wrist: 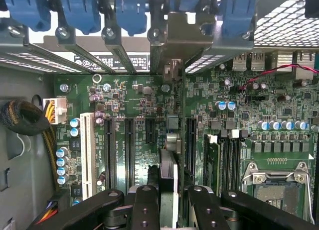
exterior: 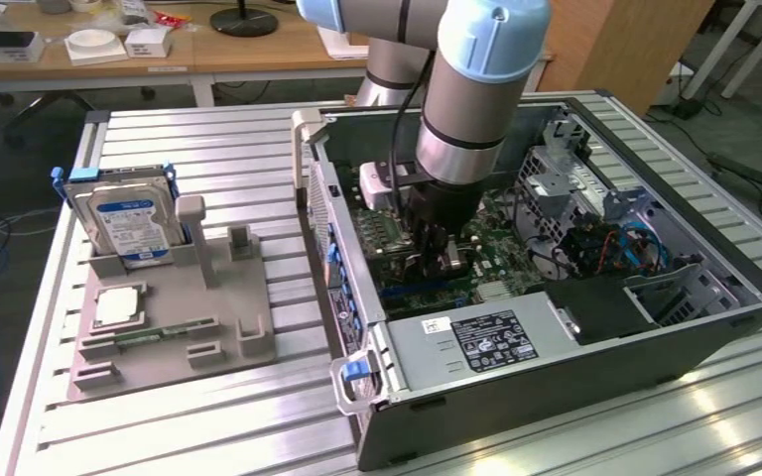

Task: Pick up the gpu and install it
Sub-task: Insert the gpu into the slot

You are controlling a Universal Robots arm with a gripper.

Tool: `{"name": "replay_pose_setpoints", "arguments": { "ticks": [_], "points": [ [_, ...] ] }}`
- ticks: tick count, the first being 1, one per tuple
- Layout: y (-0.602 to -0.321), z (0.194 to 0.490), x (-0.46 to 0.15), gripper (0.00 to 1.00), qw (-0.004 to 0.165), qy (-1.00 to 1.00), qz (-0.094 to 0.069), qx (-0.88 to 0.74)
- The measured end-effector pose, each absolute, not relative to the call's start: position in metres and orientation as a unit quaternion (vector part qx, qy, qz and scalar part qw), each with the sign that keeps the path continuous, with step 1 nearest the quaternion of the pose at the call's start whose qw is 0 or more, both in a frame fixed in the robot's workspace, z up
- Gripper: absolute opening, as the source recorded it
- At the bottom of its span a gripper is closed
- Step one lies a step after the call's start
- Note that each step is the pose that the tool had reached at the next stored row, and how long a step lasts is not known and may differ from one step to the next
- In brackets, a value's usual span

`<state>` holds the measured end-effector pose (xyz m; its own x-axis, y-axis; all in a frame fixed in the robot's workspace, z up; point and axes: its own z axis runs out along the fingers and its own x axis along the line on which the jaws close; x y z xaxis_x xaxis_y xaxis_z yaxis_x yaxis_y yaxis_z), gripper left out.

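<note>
Table (exterior: 195, 416): ribbed metal top, carrying everything below.
Computer case (exterior: 554, 397): lying on its side, open, toward the exterior view's right.
Arm (exterior: 467, 109): reaching straight down into the case, over the board.
Grey tray (exterior: 229, 297): beside the case on the exterior view's left; hard drive (exterior: 123, 223) standing in it, memory stick (exterior: 167, 332) lying flat.
Motherboard (wrist: 134, 95): green, on the case floor, with a row of long black slots (wrist: 128, 145).
Gpu (wrist: 172, 165): inside the case, seen edge-on in the wrist view, upright over the board between the slots and the fitted memory (wrist: 214, 160); metal end bracket (wrist: 184, 33) up against the rear frame under the blue latches (wrist: 79, 11).
Gripper (wrist: 172, 192): jaws partly closed, one finger on each face of the gpu, holding it.
Seating: cannot tell whether the bottom edge is fully in a slot or just above it.
Risk, alignment: edge slightly off the slot line, so a downward push lands on the slot wall and flexes the board.
Risk, bracket: tab catching on the rear frame, tilting the gpu in the jaws.
Risk, grip: narrow hold near one end, so a slip or twist under pressing load seems likely.
Risk, clearance: fitted memory just beside the gpu, within reach of a finger.
</note>
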<state>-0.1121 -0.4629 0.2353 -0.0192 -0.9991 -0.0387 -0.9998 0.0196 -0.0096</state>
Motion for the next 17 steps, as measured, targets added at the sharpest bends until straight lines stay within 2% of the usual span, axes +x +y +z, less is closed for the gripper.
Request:
{"name": "replay_pose_setpoints", "arguments": {
  "ticks": [17],
  "points": [
    [-0.4617,0.2333,-0.1122,0.27,0.017,0.711,0.010,-0.703]
  ]
}}
